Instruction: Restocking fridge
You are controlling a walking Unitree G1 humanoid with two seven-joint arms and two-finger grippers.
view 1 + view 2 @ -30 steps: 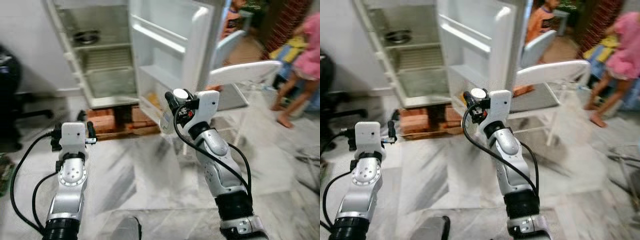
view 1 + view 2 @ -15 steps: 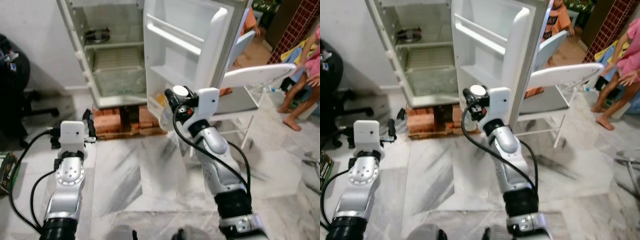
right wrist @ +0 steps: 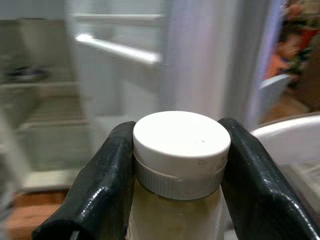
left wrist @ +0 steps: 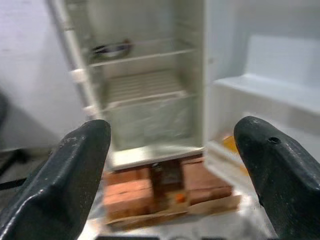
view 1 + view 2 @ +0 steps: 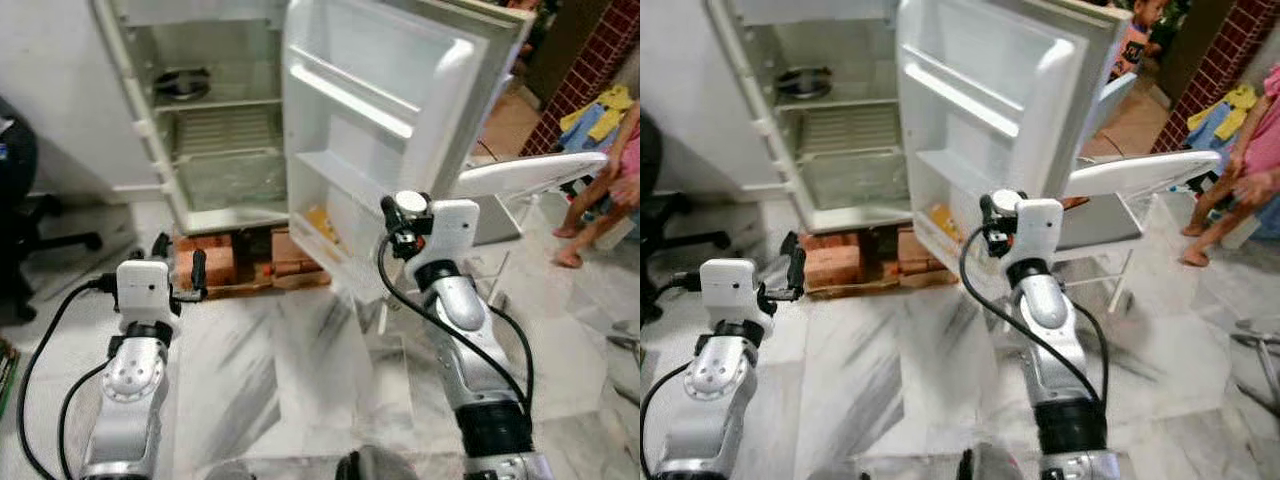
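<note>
Your right pincer [image 3: 175, 175] grips an upright bottle [image 3: 175, 210] at its neck, white cap [image 3: 181, 137] topmost, beside the open fridge door [image 5: 390, 100]. Your left pincer [image 4: 170, 170] hangs spread wide.

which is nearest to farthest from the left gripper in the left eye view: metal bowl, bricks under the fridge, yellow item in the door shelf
From the left gripper:
1. Bricks, just ahead under the fridge.
2. Yellow item, to its right in the lowest door shelf.
3. Metal bowl, high on the fridge's upper shelf.

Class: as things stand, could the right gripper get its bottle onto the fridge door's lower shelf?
Probably yes: the right gripper, shut on the white-capped bottle, faces the open door; its lower shelf looks unobstructed.
</note>
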